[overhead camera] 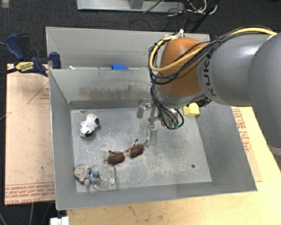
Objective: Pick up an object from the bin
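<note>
My hand (149, 138) hangs just beside brown-lensed plastic sunglasses (125, 153) near the grey metal bin's (178, 172) middle. I can't tell whether it's spread.

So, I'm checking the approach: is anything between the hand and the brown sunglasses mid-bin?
Nothing visible does. The hand hangs right by the sunglasses, at the lens nearer the arm. The black-and-white toy and the clear cup lie further left, out of the way.

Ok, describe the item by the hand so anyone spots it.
In the grey bin, look at the floor's middle, beside the hand. Sunglasses lie there. Two brown lenses set them apart from the white toy and clear plastic piece further left.
</note>
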Controlling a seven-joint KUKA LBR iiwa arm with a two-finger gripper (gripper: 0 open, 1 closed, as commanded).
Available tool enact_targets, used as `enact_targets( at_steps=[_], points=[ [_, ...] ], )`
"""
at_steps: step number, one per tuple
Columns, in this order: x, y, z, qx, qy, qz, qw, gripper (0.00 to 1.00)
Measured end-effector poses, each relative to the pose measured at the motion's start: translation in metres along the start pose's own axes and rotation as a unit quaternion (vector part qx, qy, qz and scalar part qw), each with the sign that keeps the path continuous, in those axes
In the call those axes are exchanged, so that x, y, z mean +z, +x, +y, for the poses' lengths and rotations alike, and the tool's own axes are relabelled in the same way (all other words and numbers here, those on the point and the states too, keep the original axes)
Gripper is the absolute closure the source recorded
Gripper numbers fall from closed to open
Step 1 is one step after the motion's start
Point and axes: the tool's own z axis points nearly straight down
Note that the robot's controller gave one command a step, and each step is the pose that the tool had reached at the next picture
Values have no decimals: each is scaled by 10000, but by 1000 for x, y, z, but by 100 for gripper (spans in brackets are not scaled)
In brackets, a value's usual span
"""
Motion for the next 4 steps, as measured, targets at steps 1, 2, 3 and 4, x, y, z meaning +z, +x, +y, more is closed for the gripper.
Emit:
enact_targets(
  at_steps=[1, 2, 3, 4],
  points=[
    [-5, -1, 0, 7, -2, -34, 10000, 0],
    [28, 12, 16, -844, 7, -66, 9964, 0],
    [41, 25, 26, -1529, 3, -12, 9882, 0],
    [28, 47, 35, -1896, 5, -28, 9819, 0]
  ],
)
